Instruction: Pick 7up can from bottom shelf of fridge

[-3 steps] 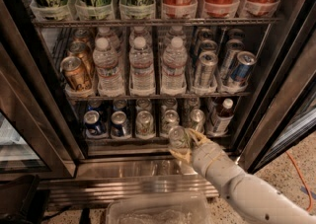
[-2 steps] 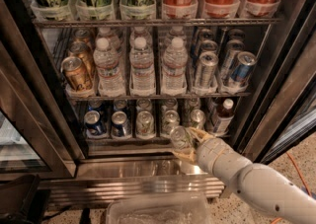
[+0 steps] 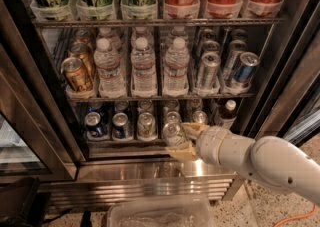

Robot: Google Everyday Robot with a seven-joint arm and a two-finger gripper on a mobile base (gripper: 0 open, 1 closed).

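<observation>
The fridge (image 3: 35, 116) stands open with its wire racks in view. The bottom shelf (image 3: 125, 142) holds a row of short cans. My gripper (image 3: 181, 141) is at the front of this shelf, right of centre. Its tan fingers (image 3: 193, 129) sit above and below the 7up can (image 3: 173, 133), a short can with a silver top, and are shut on it. The can sits at the shelf's front edge, just ahead of the other cans. My white arm (image 3: 270, 163) comes in from the lower right.
Two blue short cans (image 3: 95, 124) and a silver can (image 3: 146, 124) stand left of the gripper. A dark bottle (image 3: 227, 113) stands to its right. Water bottles (image 3: 143, 68) fill the rack above. A clear plastic bin (image 3: 160, 213) sits on the floor below.
My arm has swung up to a flatter angle and now reaches in more from the right. The gripper stays at the same can, which has shifted slightly up and to the left.
</observation>
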